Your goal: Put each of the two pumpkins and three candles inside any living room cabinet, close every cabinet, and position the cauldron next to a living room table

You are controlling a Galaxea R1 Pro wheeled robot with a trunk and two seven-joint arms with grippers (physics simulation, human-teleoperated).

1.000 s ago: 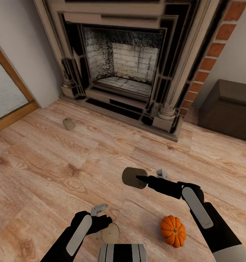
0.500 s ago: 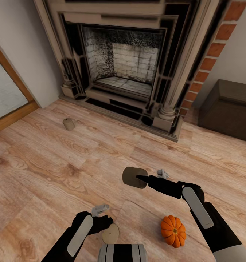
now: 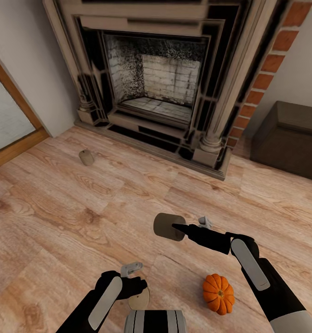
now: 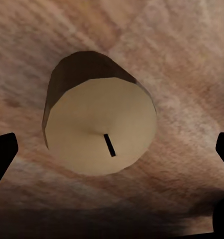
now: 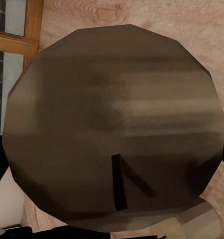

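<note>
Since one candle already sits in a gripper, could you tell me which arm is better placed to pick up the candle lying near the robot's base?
The left. Its open left gripper hangs right over that candle, fingers either side. The right gripper is shut on another candle.

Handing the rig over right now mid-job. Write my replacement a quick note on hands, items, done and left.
Right hand: shut on a candle, carried above the floor.
Left hand: open, hovering over a second candle on the floor by the base.
Third candle lies on the floor near the fireplace.
One pumpkin sits on the floor beside the right arm.
Done: nothing stored.
Left: grasp the second candle, collect the rest, cabinet, cauldron.
</note>
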